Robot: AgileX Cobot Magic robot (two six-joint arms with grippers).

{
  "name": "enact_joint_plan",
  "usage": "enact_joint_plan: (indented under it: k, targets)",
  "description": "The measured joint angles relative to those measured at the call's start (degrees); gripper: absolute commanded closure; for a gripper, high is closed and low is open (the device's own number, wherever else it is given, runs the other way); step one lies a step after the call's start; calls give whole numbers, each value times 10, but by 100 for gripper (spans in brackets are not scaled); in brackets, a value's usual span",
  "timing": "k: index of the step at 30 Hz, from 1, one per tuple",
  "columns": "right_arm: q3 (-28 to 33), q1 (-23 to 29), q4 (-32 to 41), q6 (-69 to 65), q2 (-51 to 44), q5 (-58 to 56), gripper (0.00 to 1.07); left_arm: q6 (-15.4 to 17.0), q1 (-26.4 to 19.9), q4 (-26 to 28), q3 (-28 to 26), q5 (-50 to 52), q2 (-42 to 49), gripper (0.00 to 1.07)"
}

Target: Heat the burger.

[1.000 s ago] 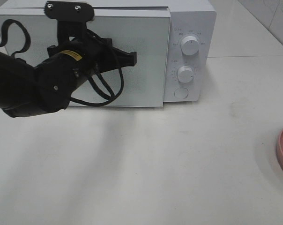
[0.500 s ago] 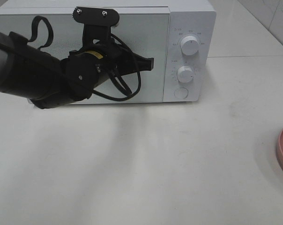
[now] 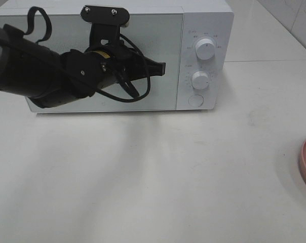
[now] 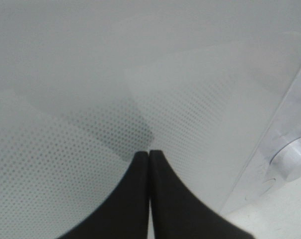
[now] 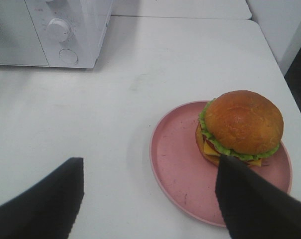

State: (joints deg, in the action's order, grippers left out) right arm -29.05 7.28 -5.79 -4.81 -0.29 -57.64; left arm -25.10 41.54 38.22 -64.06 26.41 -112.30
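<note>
Jaws of the left gripper (image 4: 149,154) are clenched on nothing, tips together right at the perforated door (image 3: 158,40) of the microwave (image 3: 206,20); the right gripper (image 5: 148,199) hangs with its jaws spread wide and empty above the surface (image 3: 168,172). Nearby, the burger (image 5: 240,127) sits on the pink plate (image 5: 178,169), toward its far edge, well apart from the microwave. The door looks closed, and pushing it shut seems the step in hand. Doing it well means pressing the door's face until it is fully shut, then easing off gently so the oven doesn't slide.
</note>
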Motion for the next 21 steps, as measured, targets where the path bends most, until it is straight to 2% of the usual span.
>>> enact_joint_plan:
  k: [4,5,6,7,8,9,10,11,12,13,17,19,20,21]
  targets:
    - [0,0,0,0,0,0,35,-5,2,2,-3,-53,18,107]
    - [0,0,0,0,0,0,35,-6,4,5,-5,-95,25,99]
    - [0,0,0,0,0,0,35,-6,4,5,-5,-95,25,99]
    - [0,0,0,0,0,0,35,-6,5,11,-5,-156,31,90]
    - [0,0,0,0,0,0,35,-6,5,13,-5,-182,33,65]
    - [0,0,0,0,0,0,35,-6,5,13,-5,-182,33,65]
    - [0,0,0,0,0,0,35,-6,5,14,-5,-241,38,32]
    - [0,0,0,0,0,0,35,-6,5,15,-5,-268,41,14]
    - [0,0,0,0,0,0,35,-6,5,15,-5,-268,41,14]
    - [0,0,0,0,0,0,35,-6,5,15,-5,-312,48,6]
    - [0,0,0,0,0,0,35,-6,5,12,-5,-369,59,8]
    - [0,0,0,0,0,0,35,-6,5,-10,-5,-431,70,8]
    - [0,0,0,0,0,0,35,-6,5,-10,-5,-431,70,8]
    - [0,0,0,0,0,0,35,-6,5,-37,-5,-478,77,8]
